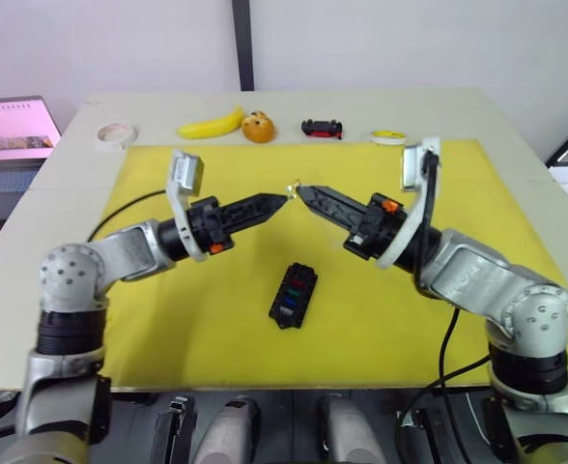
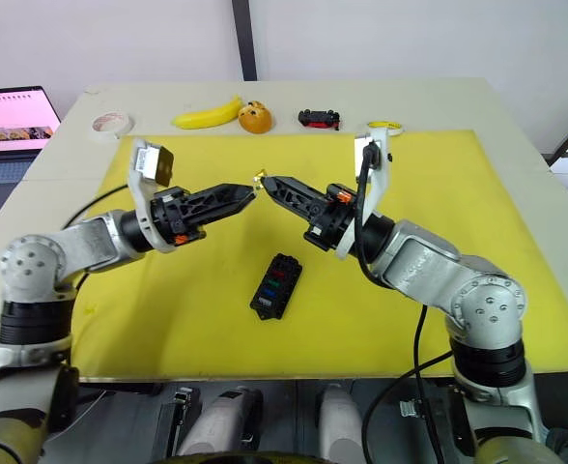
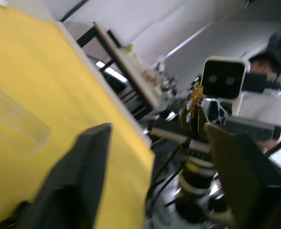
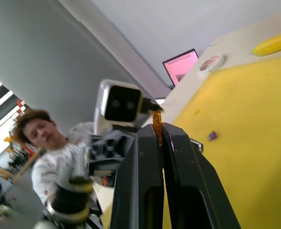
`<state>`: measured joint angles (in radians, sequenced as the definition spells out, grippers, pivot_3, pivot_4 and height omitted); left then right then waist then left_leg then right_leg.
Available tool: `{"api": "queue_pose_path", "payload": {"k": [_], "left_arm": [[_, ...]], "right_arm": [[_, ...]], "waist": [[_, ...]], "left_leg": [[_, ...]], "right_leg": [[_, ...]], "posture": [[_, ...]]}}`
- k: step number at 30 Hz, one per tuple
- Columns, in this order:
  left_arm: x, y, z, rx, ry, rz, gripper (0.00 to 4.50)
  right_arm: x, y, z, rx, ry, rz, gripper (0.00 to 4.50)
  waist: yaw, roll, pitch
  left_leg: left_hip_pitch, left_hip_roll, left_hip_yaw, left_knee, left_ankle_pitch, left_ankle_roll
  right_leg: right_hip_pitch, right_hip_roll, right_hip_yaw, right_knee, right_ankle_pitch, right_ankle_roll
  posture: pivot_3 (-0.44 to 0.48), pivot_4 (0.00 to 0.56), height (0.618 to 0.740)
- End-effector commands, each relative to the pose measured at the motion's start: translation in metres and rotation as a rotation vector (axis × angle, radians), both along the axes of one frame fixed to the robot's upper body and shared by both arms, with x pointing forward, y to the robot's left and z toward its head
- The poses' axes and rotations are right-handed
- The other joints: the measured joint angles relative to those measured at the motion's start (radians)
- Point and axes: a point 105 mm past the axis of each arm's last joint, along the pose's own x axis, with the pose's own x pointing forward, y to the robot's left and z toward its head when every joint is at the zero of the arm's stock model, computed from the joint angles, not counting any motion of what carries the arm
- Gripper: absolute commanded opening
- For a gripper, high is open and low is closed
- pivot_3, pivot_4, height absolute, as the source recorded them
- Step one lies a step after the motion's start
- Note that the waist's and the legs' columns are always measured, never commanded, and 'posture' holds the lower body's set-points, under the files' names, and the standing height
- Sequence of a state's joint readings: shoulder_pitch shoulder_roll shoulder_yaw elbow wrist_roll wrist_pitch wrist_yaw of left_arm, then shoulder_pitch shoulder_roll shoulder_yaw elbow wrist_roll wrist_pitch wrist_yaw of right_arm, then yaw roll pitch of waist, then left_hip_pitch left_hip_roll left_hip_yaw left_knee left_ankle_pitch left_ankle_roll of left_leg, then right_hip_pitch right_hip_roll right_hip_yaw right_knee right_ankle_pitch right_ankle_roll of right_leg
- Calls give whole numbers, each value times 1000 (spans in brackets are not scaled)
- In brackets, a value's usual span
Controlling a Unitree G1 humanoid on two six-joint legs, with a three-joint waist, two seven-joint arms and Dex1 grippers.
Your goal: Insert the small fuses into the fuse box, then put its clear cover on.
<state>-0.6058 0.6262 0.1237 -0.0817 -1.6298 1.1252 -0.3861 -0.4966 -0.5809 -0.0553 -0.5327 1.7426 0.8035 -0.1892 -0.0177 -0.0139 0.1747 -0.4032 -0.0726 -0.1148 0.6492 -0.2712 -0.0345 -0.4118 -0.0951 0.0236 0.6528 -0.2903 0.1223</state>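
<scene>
Looks like a robotics lab: a pale worktable [image 1: 516, 145] with a yellow mat [image 1: 216, 319], a laptop [image 1: 14, 128] on a side desk, plain white walls, shelving behind, and a person [image 4: 45, 143] seated watching.
</scene>
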Motion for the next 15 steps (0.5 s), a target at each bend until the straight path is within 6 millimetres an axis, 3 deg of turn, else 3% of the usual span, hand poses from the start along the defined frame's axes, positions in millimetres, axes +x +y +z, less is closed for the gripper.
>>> {"api": "queue_pose_path", "payload": {"k": [1,8,15], "left_arm": [[-7,4,1,148,-164,-78,4412],[-6,19,-39,544,-581,-290,4462],[5,9,-70,670,-836,-442,4462]], "right_arm": [[-13,-4,1,-172,-131,37,0],[-16,-7,-42,-643,-304,115,0],[-7,2,-66,-796,-384,169,0]], "waist": [[0,0,0],[1,1,0],[6,1,0]], "left_leg": [[0,0,0,0,0,0],[0,2,2,-1,-2,4],[-3,2,1,1,-2,4]], "right_leg": [[0,0,0,0,0,0],[0,2,0,-2,0,0],[-1,0,-1,-3,0,0]], "posture": [[0,150,740],[0,150,740],[0,150,740]]}}
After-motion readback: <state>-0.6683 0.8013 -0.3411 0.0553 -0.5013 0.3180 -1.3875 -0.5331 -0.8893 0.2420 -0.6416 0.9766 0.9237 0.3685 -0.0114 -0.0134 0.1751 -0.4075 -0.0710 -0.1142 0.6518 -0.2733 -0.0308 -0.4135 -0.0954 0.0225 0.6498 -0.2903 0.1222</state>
